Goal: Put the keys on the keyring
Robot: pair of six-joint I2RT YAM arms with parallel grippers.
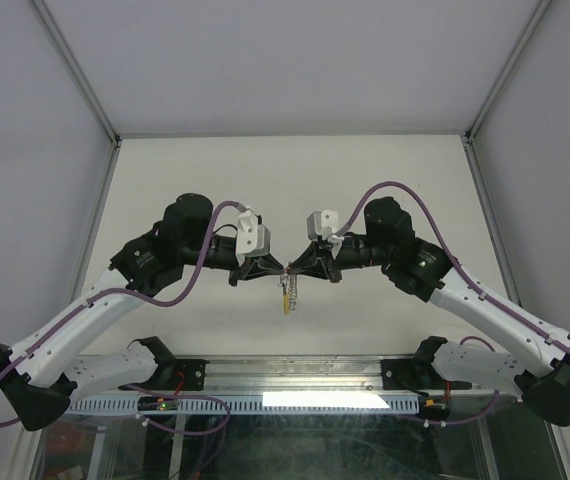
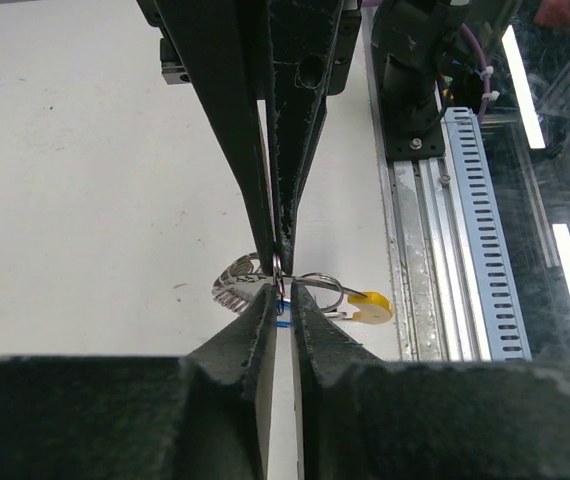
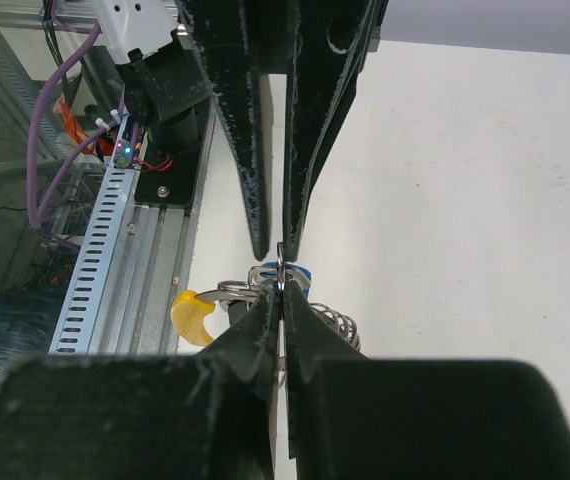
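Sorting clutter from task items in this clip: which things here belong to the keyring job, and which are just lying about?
Job:
keyring
blue key
left gripper
right gripper

Just there:
cable duct
purple cables

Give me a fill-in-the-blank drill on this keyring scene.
The tab on the keyring is ___.
One key has a ___ head.
The left gripper and the right gripper meet tip to ___.
Missing words: yellow; blue; tip.
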